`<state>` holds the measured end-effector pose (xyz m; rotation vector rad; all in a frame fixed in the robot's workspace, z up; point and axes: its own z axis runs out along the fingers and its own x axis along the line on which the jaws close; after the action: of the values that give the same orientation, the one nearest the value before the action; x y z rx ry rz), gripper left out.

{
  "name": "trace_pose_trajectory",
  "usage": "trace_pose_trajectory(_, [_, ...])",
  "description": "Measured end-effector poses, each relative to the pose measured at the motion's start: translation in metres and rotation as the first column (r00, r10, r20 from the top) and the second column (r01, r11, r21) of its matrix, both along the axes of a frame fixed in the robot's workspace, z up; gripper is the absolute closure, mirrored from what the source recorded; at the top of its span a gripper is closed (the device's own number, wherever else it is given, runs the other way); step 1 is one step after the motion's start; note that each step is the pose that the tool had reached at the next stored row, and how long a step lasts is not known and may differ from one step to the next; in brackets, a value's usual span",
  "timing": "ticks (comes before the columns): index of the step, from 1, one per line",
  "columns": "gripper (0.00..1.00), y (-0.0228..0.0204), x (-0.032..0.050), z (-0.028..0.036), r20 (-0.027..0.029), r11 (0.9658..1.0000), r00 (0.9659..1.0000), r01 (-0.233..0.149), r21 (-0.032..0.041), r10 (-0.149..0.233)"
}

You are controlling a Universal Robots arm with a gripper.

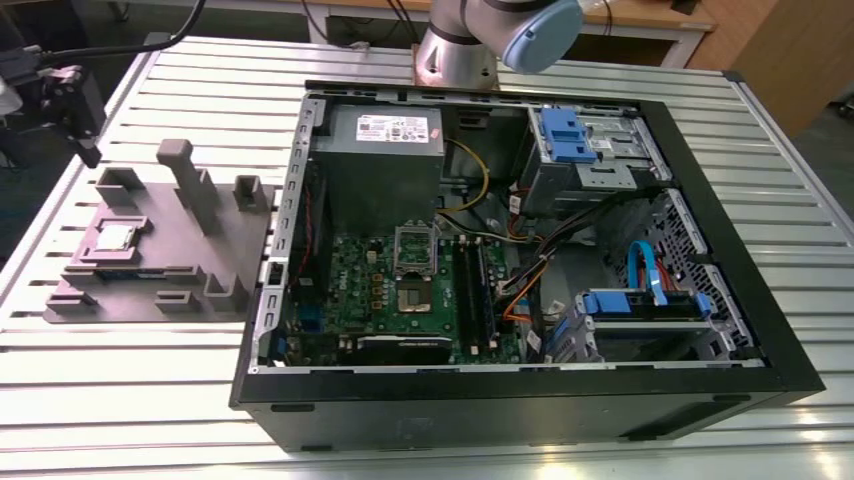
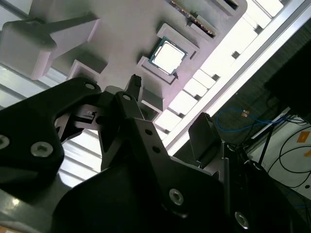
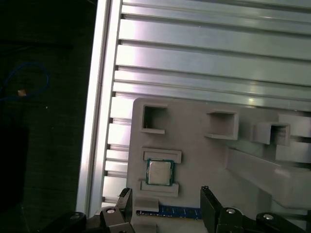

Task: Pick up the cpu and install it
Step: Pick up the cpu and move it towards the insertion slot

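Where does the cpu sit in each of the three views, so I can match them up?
Exterior view: the cpu lies on the grey tray, at the exterior view's left.
First wrist view: cpu in a tray recess, just beyond the open pincer.
Second wrist view: cpu in that recess, beyond the pincer.
Shared landmark: the grey tray.
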<state>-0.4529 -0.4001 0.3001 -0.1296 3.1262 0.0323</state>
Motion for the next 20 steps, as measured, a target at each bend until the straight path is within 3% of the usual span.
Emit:
trace_pose_trajectory(7, [0.34,-0.0037,-0.0001,-0.0127,0.0000,1.0000,1.0000,0.000,0.0004,0.000])
trace_pose_trajectory(11, [0.34,-0.0047,0.0000,-0.0197,0.0001,1.0000,1.0000,0.000,0.0053,0.000])
trace_pose_trajectory(12, [0.34,-0.0051,-0.0002,-0.0208,-0.0001,1.0000,1.0000,0.000,0.0081,0.000])
trace_pose_trajectory(15, [0.34,-0.0064,-0.0004,-0.0227,-0.0001,0.9994,1.0000,0.000,0.0347,0.000])
trace_pose_trajectory(16, [0.34,-0.0068,-0.0005,-0.0241,0.0001,0.9993,1.0000,0.000,0.0377,0.000])
trace_pose_trajectory(20, [0.34,-0.0082,-0.0009,-0.0310,0.0000,0.9993,1.0000,0.000,0.0377,0.000])
